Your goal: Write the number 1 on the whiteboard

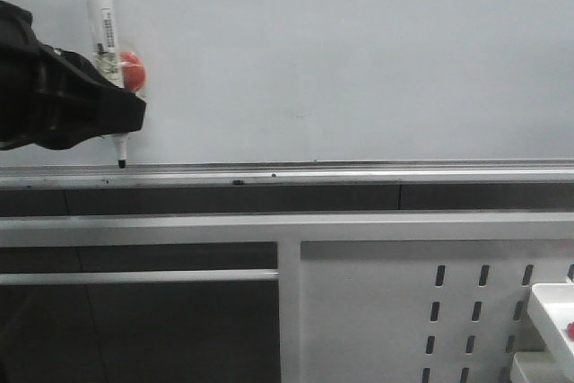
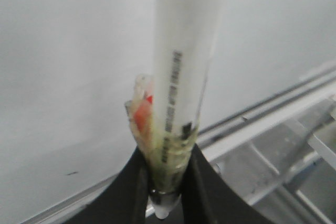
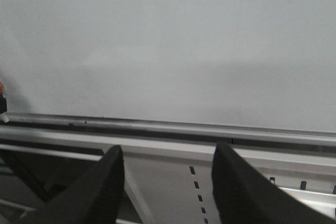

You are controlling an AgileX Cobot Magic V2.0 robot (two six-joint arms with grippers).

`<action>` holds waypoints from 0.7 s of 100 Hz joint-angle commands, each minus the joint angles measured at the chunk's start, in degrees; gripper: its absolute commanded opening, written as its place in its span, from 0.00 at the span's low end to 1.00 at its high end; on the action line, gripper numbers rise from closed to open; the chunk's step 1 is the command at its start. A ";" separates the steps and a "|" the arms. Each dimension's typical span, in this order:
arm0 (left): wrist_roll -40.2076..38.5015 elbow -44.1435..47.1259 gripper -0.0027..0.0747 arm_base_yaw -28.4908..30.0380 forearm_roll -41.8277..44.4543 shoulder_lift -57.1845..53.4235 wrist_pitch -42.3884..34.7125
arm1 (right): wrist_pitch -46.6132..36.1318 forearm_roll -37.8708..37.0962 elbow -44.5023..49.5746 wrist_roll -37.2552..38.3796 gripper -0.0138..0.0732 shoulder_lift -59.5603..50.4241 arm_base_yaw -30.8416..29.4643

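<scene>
The whiteboard [image 1: 359,51] fills the upper front view, with a silver rail [image 1: 359,170] along its lower edge. The number 1 is out of view; I see no long stroke on the board. My left gripper [image 1: 126,118] is at the far left, shut on a white marker [image 1: 106,33] that stands upright, cap end up. A red bit [image 1: 133,69] is taped to the marker. Its dark tip [image 1: 121,163] sits just above the rail; contact with the board cannot be told. In the left wrist view the marker [image 2: 184,77] is clamped in the left gripper [image 2: 167,192]. My right gripper [image 3: 168,153] is open and holds nothing, facing the whiteboard [image 3: 168,40].
Below the rail runs a grey frame bar [image 1: 269,226] and a white perforated panel [image 1: 430,311]. A white tray [image 1: 552,307] with something red in it sits at the lower right corner. A tiny dark speck [image 2: 72,172] marks the board near the marker.
</scene>
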 commanded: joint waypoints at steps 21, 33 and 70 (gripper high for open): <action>-0.48 -2.90 0.01 -14.20 24.98 -13.67 13.86 | 14.92 28.10 -13.06 -45.41 0.52 11.56 0.37; -0.48 -6.58 0.01 -20.86 30.37 -15.42 25.57 | 20.38 28.37 -19.97 -51.47 0.52 21.27 0.48; -0.48 -13.45 0.01 -28.42 37.82 -15.41 36.84 | 15.13 20.99 -31.38 -53.25 0.52 38.39 21.55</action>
